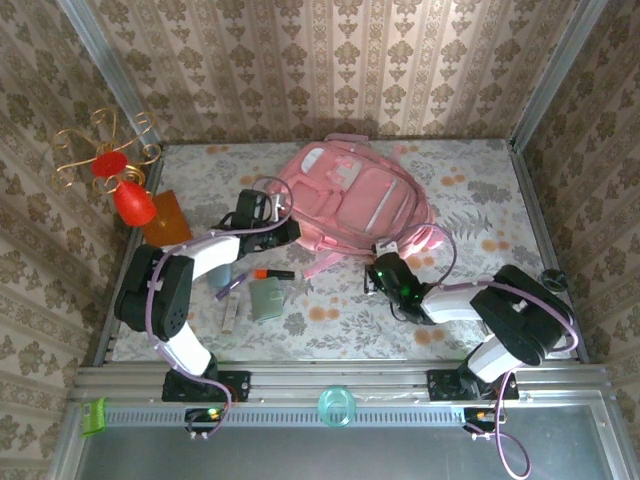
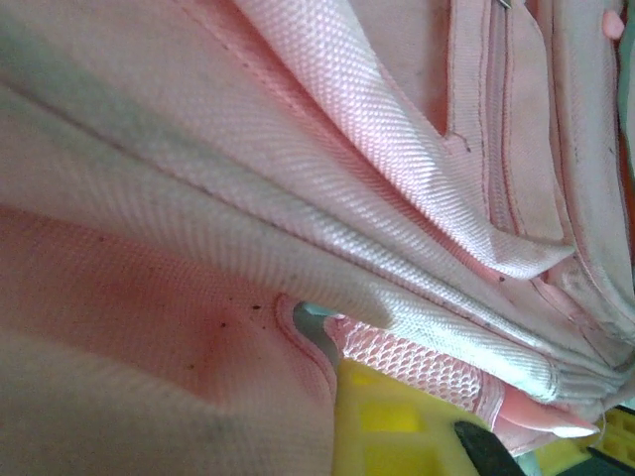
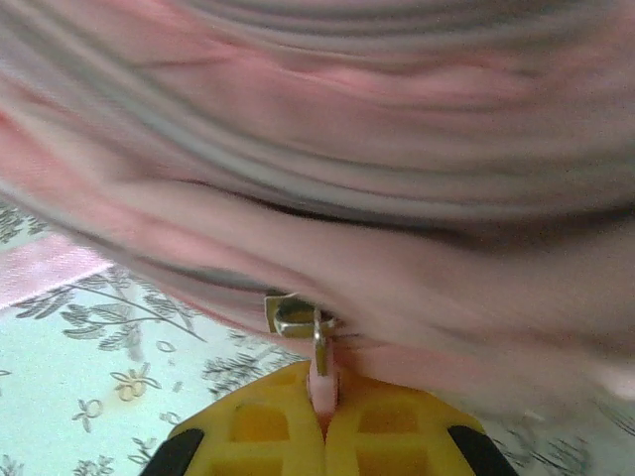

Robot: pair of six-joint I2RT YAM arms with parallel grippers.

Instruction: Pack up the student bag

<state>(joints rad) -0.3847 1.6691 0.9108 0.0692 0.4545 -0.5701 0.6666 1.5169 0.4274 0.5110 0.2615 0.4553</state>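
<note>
While the bag (image 1: 355, 195) lay flat on the far middle of the table (image 1: 470, 200), front pockets up and rounded top towards the back wall, both arms reached in to its near edge. The left gripper (image 1: 283, 232) sat at the bag's near left corner. From the left wrist, one yellow finger (image 2: 382, 421) was buried in pink cloth (image 2: 198, 198). Taut folds ran away from it and a patch of pink mesh (image 2: 417, 367) lay just beside it. Its jaws were closed and looked pinched on that cloth.

The right gripper (image 1: 381, 264) was at the bag's near right corner, next to the loose straps (image 1: 435, 238). In the right wrist view its two yellow fingers (image 3: 258, 426) were pressed together on a small pink pull tab (image 3: 320, 382). This tab hung from a metal slider (image 3: 295, 314) on the bag's (image 3: 397, 198) lower seam, and the floral table (image 3: 89, 397) showed below, with a pink strap (image 3: 45, 270) lying on it at the left.

Near the left arm, apart from the bag, lay an orange marker (image 1: 272, 273), a green wallet (image 1: 266, 298) and a pale pen (image 1: 229, 315). An orange box (image 1: 165, 218) and a red ornament (image 1: 130, 195) stood by the left wall.
</note>
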